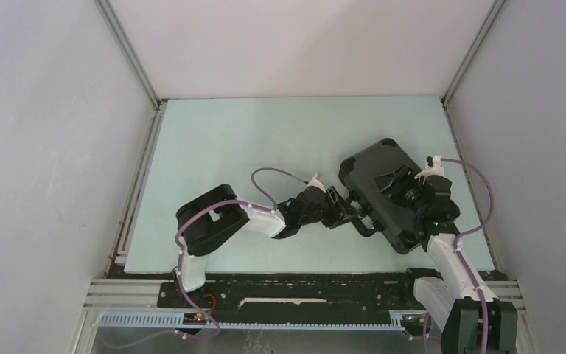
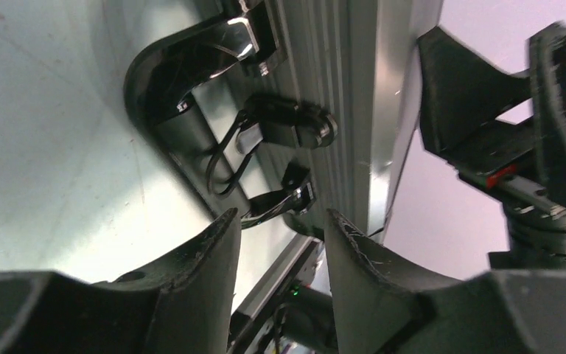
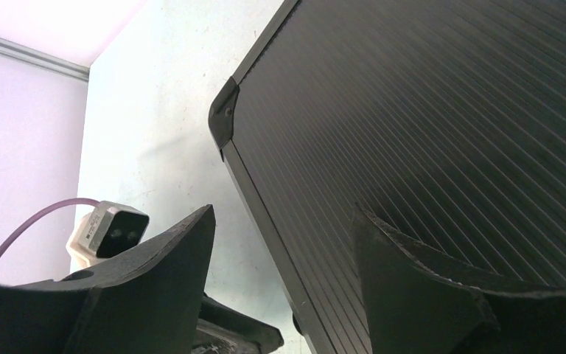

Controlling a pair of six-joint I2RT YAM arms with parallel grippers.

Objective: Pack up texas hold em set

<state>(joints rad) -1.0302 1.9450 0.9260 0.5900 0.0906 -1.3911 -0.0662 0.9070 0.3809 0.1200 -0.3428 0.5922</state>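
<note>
The black rectangular hard case [image 1: 379, 214] lies flat and shut on the pale green worktop [image 1: 228, 147], right of centre and turned at an angle, its ribbed lid facing up. With the lid down I cannot see what is inside, so I can't confirm the contents. What remains, as I judge it, is fastening the case.

That explains where I have both arms. My right end effector [image 1: 394, 184] sits over the middle of the lid. In its wrist view its fingers are spread apart with nothing between them, and the ribbed surface fills the right part of the frame just past them. I read this as a hold-down to stop the lid lifting and the case sliding, though I cannot tell whether the fingers actually touch the lid.

My left end effector [image 2: 280, 243] comes in low from the side, at the case's front edge. Its wrist camera looks along that edge at the curved black carry handle [image 2: 169, 110] and a chrome latch [image 2: 284, 199] just beyond the fingertips. The fingers are parted and grip nothing, and the latch lines up with the gap between them. From this angle I cannot make out whether the latch is snapped home.

The approach is low because the latch faces sideways. A push from there would shove the case away, hence the right arm above it.
</note>
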